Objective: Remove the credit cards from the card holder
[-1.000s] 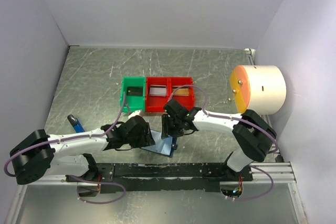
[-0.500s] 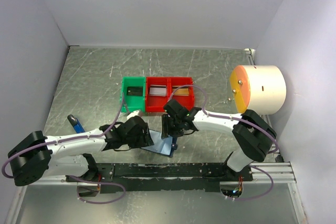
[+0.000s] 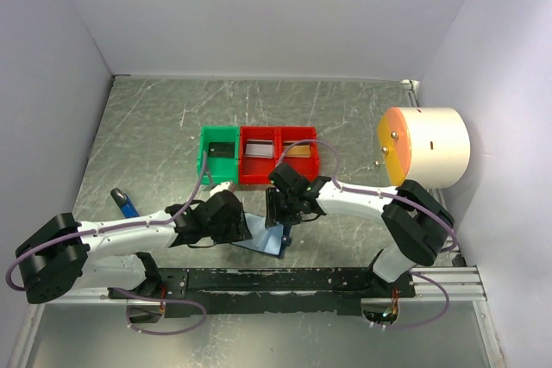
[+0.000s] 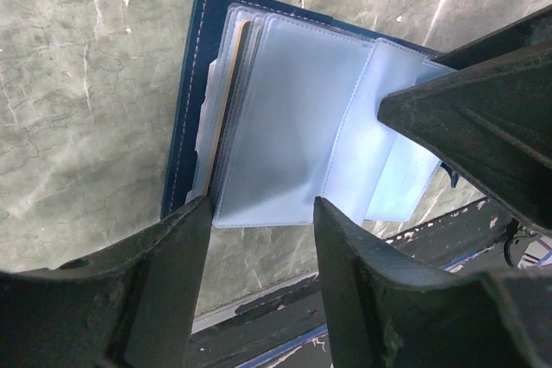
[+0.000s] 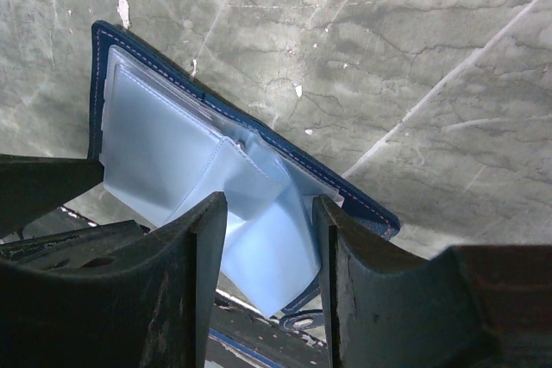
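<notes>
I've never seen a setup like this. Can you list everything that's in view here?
table: one, grey marble-patterned, under everything
card holder: one, navy with pale clear sleeves, lying open near the front edge
green bin: one, green, mid-table, left end of the row
red bins: two, red, right of the green one
cards: three, dark, silvery, tan, one per bin, left to right
drum: one, white with orange face, far right
tag: one, blue, front left
left gripper: one, black, jaws apart at the sleeves' edge
right gripper: one, black, jaws apart over a raised sleeve
</notes>
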